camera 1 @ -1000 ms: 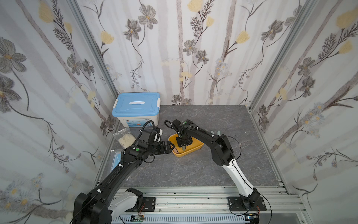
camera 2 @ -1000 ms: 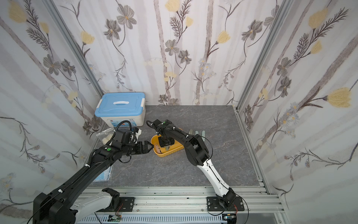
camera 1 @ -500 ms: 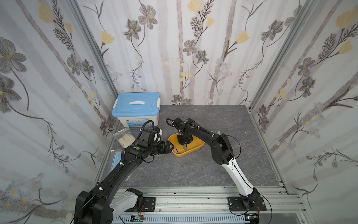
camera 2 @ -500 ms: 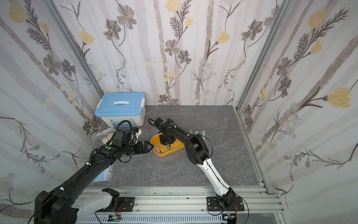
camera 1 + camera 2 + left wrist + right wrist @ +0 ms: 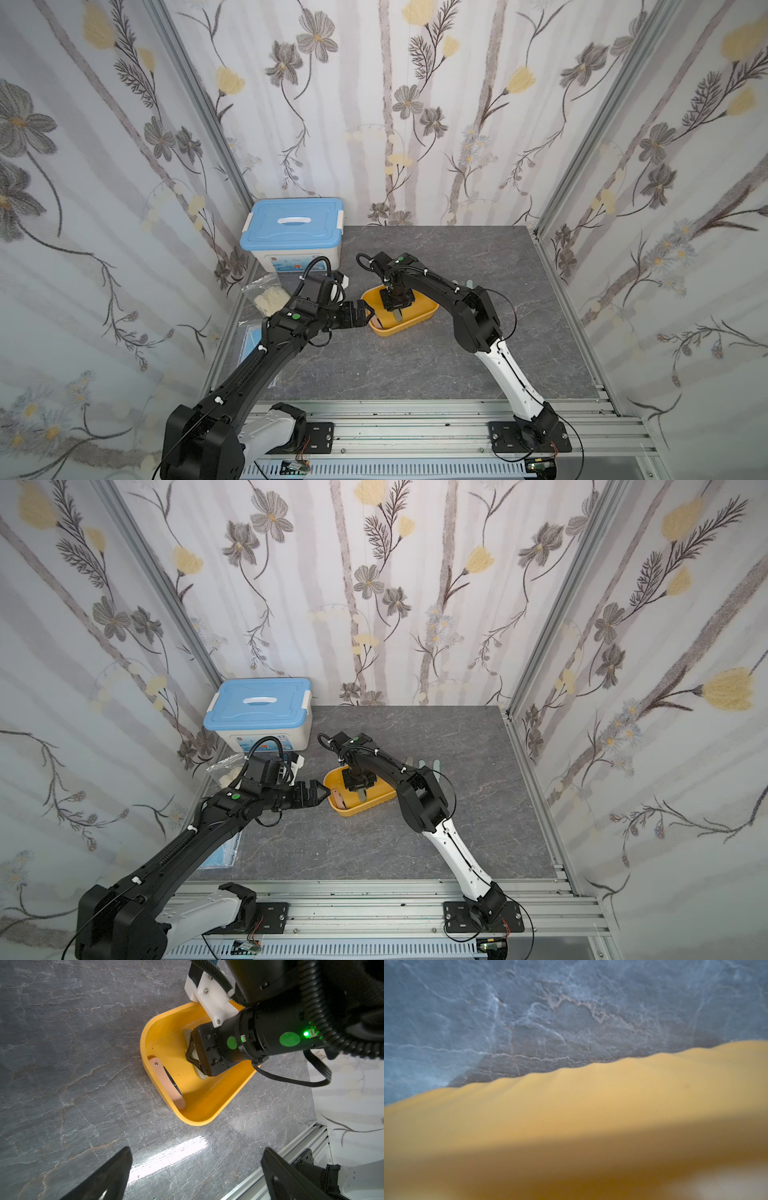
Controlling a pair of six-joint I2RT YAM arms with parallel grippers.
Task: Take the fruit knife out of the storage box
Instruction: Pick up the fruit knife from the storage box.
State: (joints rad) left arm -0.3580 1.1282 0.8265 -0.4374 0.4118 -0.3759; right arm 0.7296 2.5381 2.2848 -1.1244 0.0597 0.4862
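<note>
Both top views look from high above the front rail [image 5: 415, 415], steeply down and toward the back wall [image 5: 386, 124]. They stand far away, so the whole bench [image 5: 415, 365] and both arms fit in. They share almost all the scene, only shifted a little sideways. The left wrist camera sits behind the left claw [image 5: 195, 1178], low over the bench. It looks past its fingers [image 5: 112, 1174] at the storage box [image 5: 197, 1120] and the right claw [image 5: 192, 1052]. The right wrist camera is very close to the storage box [image 5: 571, 1115], which is blurred, with the bench [image 5: 571, 1012] behind it. Both top views show this box too.
</note>
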